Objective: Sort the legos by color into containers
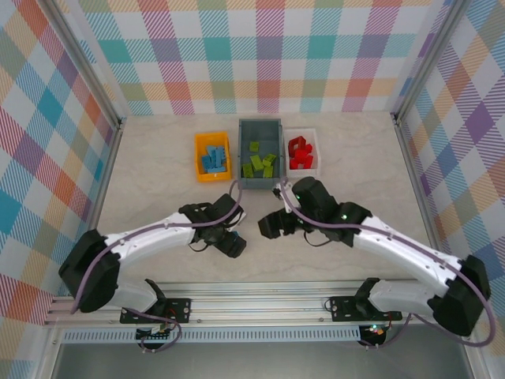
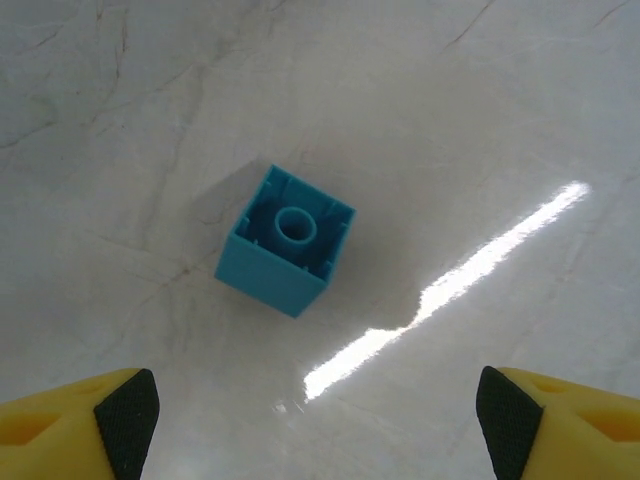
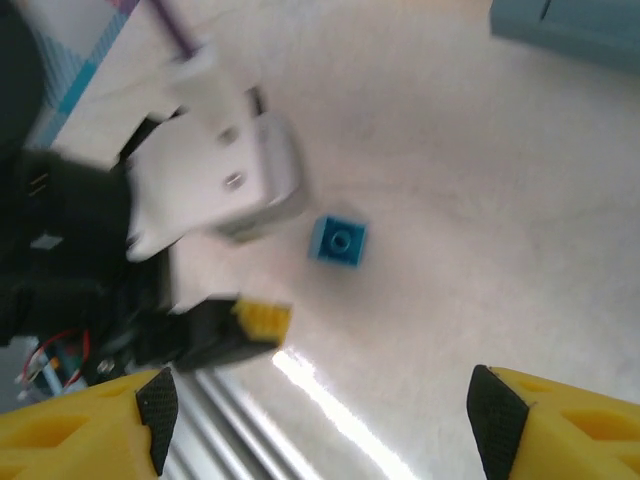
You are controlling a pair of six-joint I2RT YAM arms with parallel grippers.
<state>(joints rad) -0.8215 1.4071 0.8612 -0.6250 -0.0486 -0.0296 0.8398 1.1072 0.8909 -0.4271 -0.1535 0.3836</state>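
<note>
One blue lego (image 2: 285, 240) lies alone on the pale table, hollow underside up. My left gripper (image 2: 318, 425) hangs over it, open, with the brick ahead of the fingertips and nothing between them. The right wrist view shows the same blue lego (image 3: 338, 241) on the table beside the left gripper's yellow fingertip (image 3: 262, 318). My right gripper (image 3: 318, 410) is open and empty as well. From above, the left gripper (image 1: 231, 243) and right gripper (image 1: 271, 227) face each other near the table's middle. Blue legos fill the orange bin (image 1: 198, 158), green legos the grey-blue bin (image 1: 243, 158), red legos the white tray (image 1: 316, 138).
The three containers stand in a row at the back of the table. A corner of the grey-blue bin (image 3: 570, 25) shows beyond the right gripper. A metal rail (image 1: 252, 292) runs along the near edge, and checked walls close in the sides and back.
</note>
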